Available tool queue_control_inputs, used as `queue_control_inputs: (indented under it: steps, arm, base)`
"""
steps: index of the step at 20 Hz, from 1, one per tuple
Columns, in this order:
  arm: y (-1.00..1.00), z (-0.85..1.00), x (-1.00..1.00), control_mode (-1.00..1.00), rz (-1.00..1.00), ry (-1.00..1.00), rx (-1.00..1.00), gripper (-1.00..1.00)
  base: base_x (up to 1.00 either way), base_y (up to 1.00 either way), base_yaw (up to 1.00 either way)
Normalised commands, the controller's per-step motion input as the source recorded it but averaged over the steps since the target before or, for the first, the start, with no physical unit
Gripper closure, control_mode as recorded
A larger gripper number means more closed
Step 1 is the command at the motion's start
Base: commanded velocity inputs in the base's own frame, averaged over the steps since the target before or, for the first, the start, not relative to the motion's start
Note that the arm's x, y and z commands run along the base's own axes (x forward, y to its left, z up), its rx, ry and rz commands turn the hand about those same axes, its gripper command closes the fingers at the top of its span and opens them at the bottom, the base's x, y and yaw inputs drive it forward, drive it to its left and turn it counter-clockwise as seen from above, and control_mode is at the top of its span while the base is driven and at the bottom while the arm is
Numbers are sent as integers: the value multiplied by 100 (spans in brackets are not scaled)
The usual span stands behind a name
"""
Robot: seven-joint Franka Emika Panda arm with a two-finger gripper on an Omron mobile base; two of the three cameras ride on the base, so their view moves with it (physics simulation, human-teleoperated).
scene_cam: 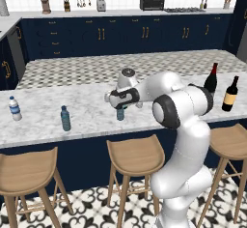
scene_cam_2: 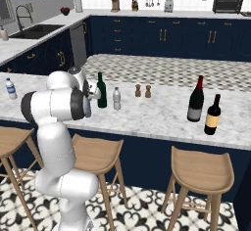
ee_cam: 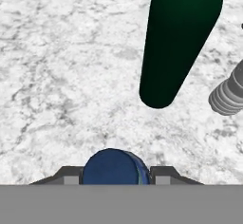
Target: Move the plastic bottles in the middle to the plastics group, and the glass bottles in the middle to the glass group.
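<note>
My gripper is shut on the pale blue plastic bottle, with a fingertip pressed against each side of its top. From the left base view the gripper reaches down over that bottle near the counter's front edge. Just beyond stand the dark green glass bottle and the clear plastic bottle. The plastics group is at the left: a teal-blue bottle and a white blue-banded bottle. The glass group, two red-topped wine bottles, stands at the right.
The marble island counter has wooden stools along its front edge. Two small brown shakers stand behind the clear bottle. A stretch of bare marble lies between the teal-blue bottle and my gripper.
</note>
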Motion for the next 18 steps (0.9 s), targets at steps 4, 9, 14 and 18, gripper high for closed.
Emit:
queue_control_inputs:
  steps: [4,9,14,18]
  arm:
    - [0,37,-71,-100,11,-15,0,100]
    - [5,40,-73,-100,7,-6,0,100]
    - [29,42,-60,-100,14,-3,0,100]
    - [59,31,-31,-100,17,0,0,100]
  base:
    - [0,0,0]
    - [0,0,0]
    - [0,0,0]
    - [0,0,0]
